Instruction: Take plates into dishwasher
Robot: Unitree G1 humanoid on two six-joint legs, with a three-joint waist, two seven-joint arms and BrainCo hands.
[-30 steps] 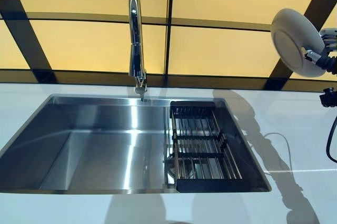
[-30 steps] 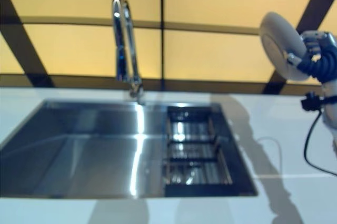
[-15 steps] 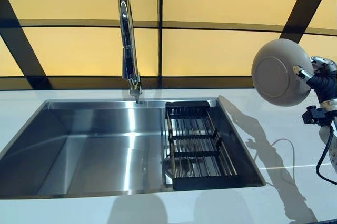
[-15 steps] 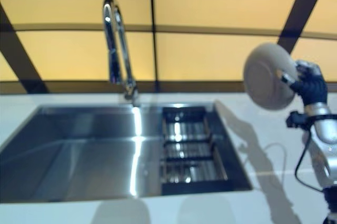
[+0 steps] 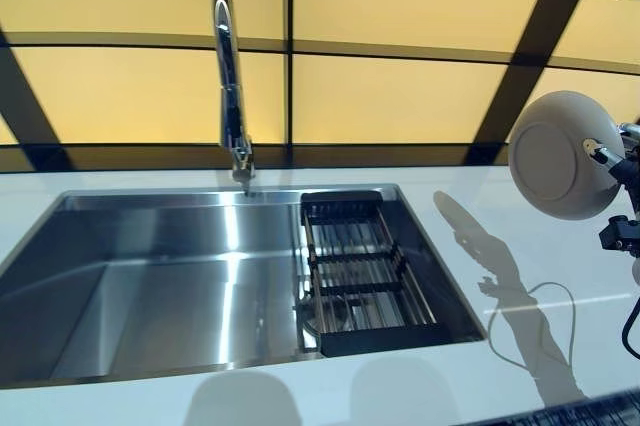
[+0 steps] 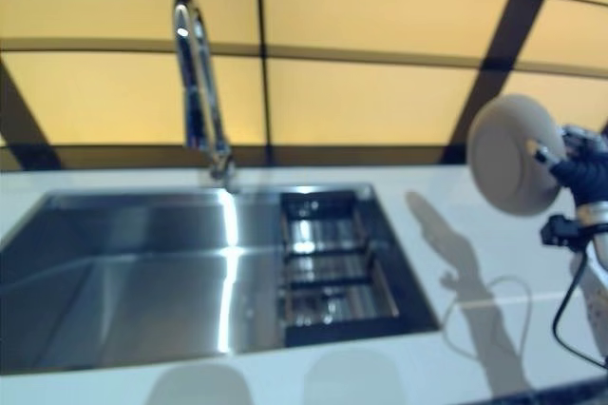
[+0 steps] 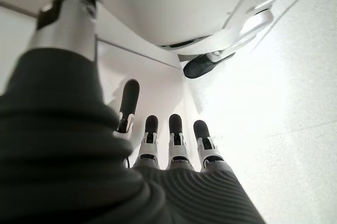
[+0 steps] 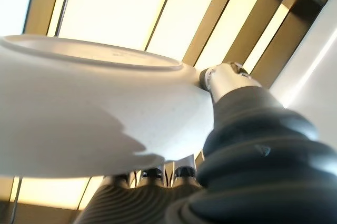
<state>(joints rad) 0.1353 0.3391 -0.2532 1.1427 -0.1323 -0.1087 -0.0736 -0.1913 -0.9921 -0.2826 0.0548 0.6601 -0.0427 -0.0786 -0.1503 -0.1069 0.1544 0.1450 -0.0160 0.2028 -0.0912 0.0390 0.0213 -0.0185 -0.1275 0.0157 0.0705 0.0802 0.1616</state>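
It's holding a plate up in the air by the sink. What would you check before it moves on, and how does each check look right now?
1. Plate gripped: ok, the right hand pinches its rim, thumb on one face and fingers behind.
2. Plate clear of the counter: ok, it hangs tilted on edge above it, right of the sink.
3. Plate clear of the tap: ok, well apart.
4. Left hand free: ok, open, holding nothing.
5. Dishwasher open and ready: it seems open, but only a sliver of its rack shows, too little to tell if it's ready.
6. More plates waiting: cannot tell; the rack in the sink holds none.
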